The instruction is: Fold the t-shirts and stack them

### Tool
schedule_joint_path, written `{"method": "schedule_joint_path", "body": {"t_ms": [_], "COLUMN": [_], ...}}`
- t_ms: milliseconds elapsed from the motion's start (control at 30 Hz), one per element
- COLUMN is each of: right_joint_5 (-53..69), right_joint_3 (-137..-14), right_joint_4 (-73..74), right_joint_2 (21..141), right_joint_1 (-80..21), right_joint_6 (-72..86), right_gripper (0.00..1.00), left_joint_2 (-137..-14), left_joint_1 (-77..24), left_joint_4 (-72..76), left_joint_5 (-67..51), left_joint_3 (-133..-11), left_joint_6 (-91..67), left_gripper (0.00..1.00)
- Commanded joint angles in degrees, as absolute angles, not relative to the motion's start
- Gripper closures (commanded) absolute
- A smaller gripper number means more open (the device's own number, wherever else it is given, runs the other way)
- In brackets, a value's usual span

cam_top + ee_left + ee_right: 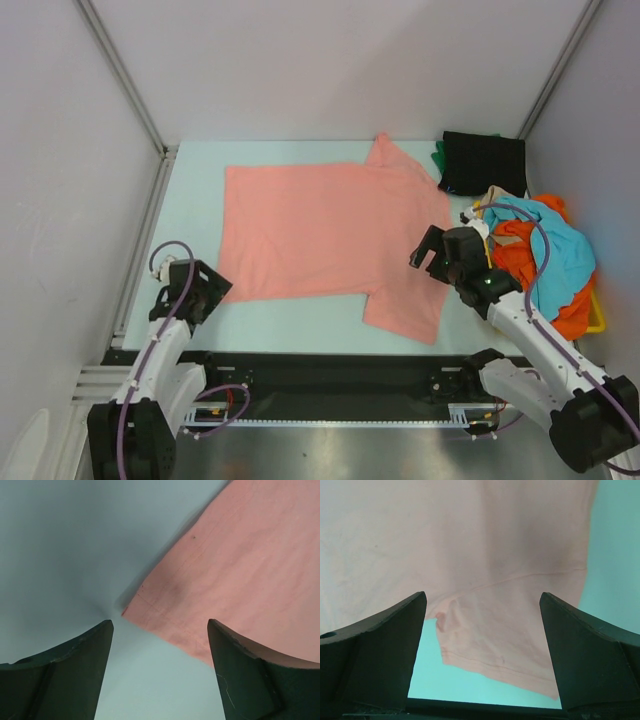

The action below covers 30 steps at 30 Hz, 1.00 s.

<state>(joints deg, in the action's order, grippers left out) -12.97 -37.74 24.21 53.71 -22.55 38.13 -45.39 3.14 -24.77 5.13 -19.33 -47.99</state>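
Pink shirt (320,230) laid flat for folding. Left gripper (159,625) open, hem corner (137,611) just ahead of fingers, ready to pinch. Right gripper (482,596) open above sleeve (495,645).

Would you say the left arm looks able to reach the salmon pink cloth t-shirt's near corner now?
Probably yes: the open left gripper hangs over a corner of the salmon pink t-shirt, nothing between.

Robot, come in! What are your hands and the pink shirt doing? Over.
Left gripper open at the hem corner, right gripper open over a sleeve. Salmon pink cloth t-shirt flat, unfolded. Nothing on it; orange and turquoise shirt pile alongside, right.
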Motion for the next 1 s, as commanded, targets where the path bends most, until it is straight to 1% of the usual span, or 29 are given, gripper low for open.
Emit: {"method": "schedule_joint_path", "body": {"t_ms": [0,100,133,200,233,300,333,367,400,433,467,500,533,633,733,900,967], "right_joint_5": [-13.1,-12.5,-12.1,-11.6,-11.5,-10.9,-10.3,-9.8,-10.1,-11.0,-12.1,-14.4,-14.5,-16.8,-20.9,-22.9,-21.4], "right_joint_3": [-37.5,-37.9,-38.0,-37.9,-37.6,-37.4,-36.7,-36.1,-35.6,-34.8,-34.9,-35.2,-35.2,-34.5,-34.3,-30.4,-28.7], "right_joint_4": [27.1,29.6,31.4,34.1,35.0,37.3,39.2,40.1,41.8,42.2,43.1,44.6,45.4,46.7,50.5,52.5,51.0], "right_joint_2": [51.9,51.1,50.8,50.5,50.2,49.8,49.8,49.5,49.3,49.0,49.0,49.7,50.1,53.4,56.6,55.4,54.3], "right_joint_1": [-20.8,-18.3,-17.5,-15.7,-15.6,-15.7,-16.0,-16.3,-18.6,-21.0,-23.7,-26.7,-31.6,-40.7,-46.6,-50.0,-50.1], "right_joint_6": [38.2,38.5,39.2,39.8,40.2,42.0,42.4,43.6,44.5,45.8,49.8,52.1,54.5,61.4,67.2,72.8,73.0], "right_gripper": [0.00,0.00,0.00,0.00,0.00,0.01,0.00,0.00,0.00,0.00,0.00,0.00,0.00,0.00,0.00,0.02,0.09], "left_joint_2": [-47.3,-48.6,-49.0,-49.8,-50.0,-50.2,-50.2,-50.2,-50.1,-50.1,-50.1,-50.1,-50.4,-51.5,-53.6,-55.0,-55.2], "left_joint_1": [3.2,3.1,3.2,3.1,3.1,3.1,3.1,3.2,3.2,3.3,3.4,3.9,5.3,9.5,12.9,14.1,14.4], "left_joint_4": [-19.5,-15.0,-14.2,-12.5,-12.1,-11.6,-11.0,-10.6,-10.4,-10.3,-10.1,-9.8,-9.5,-7.5,-4.8,-1.4,-1.1], "left_joint_5": [6.3,4.5,4.0,3.3,3.3,3.6,4.1,4.4,4.7,5.2,5.9,6.1,6.0,4.1,0.4,-2.0,-2.1], "left_joint_3": [-18.8,-17.0,-16.4,-16.2,-16.1,-16.2,-16.5,-16.8,-17.0,-17.6,-17.8,-18.1,-18.3,-18.3,-18.1,-16.4,-16.1], "left_joint_6": [-47.7,-48.3,-48.5,-48.6,-48.5,-48.0,-47.7,-47.4,-46.8,-46.5,-46.2,-45.6,-45.4,-44.7,-43.7,-43.8,-43.4], "left_gripper": [0.20,0.25,0.30,0.37,0.45,0.58,0.72,0.79,0.86,0.95,0.99,1.00,1.00,1.00,1.00,1.00,1.00]}}
